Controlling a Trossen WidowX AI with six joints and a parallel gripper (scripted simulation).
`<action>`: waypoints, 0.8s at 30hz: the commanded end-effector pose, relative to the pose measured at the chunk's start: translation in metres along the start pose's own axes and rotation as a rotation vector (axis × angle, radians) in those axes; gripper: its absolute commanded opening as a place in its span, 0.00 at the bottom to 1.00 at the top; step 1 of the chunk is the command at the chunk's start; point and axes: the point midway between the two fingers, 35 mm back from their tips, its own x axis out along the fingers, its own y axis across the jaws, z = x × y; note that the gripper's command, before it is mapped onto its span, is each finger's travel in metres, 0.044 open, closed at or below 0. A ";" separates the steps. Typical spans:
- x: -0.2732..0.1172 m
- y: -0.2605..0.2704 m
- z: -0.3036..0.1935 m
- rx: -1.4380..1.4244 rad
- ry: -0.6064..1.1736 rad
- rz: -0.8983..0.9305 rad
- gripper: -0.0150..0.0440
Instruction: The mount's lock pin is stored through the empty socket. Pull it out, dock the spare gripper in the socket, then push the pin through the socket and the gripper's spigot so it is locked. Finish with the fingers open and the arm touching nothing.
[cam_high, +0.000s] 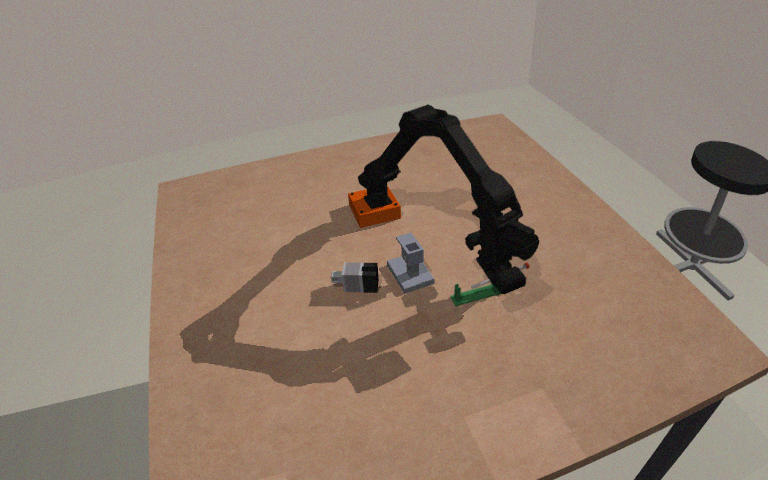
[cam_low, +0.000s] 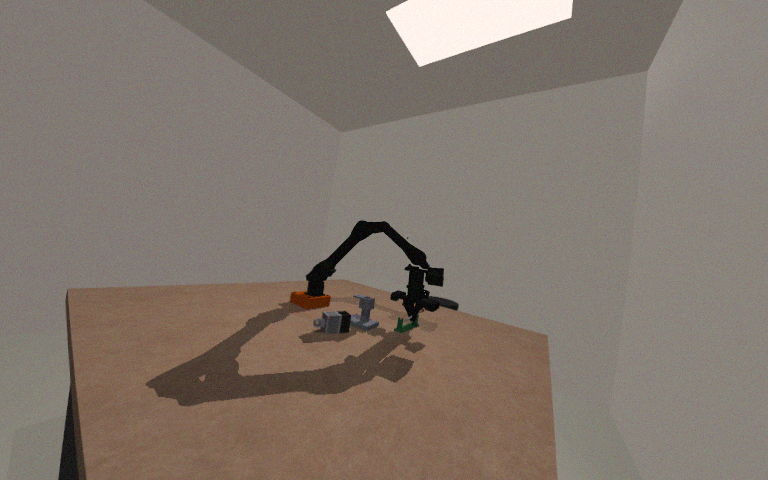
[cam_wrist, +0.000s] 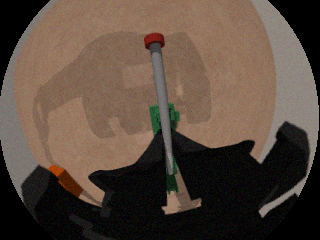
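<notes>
Two black tapered fingers make up my claw (cam_high: 498, 285) (cam_low: 412, 318) (cam_wrist: 164, 131), pointing down over the green cradle with upright end posts (cam_high: 475, 295) (cam_low: 406, 326) (cam_wrist: 156, 120); they are nearly together, shut on the slim grey metal lock pin with a red round head (cam_high: 481, 282) (cam_wrist: 162, 95). The pin runs aslant above the cradle, its red head out beyond the cradle's end, on the side away from the mount. Whether its shaft also touches the cradle, I can't tell. To the cradle's other side, near it, stands the blue-grey mount with a square open-topped socket (cam_high: 412, 271) (cam_low: 366, 316), and the pin is out of it. Farther from the cradle, past the mount, the grey-and-black boxy spare gripper (cam_high: 359, 277) (cam_low: 335, 322) lies on its side, undocked, its spigot facing away from the cradle. My orange block base (cam_high: 362, 217) (cam_low: 303, 302) (cam_wrist: 65, 180) sits well apart from the cradle, on the same brown table (cam_high: 339, 424) (cam_low: 283, 441) (cam_wrist: 50, 75). Farthest from the cradle, off the table, is a black-seated round stool (cam_high: 730, 164) (cam_low: 443, 303).
</notes>
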 end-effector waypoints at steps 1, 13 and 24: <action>-0.004 0.000 0.000 0.002 0.002 -0.002 0.25; -0.021 0.004 0.001 0.004 0.008 0.024 0.25; -0.031 0.008 0.001 0.008 0.016 0.046 0.25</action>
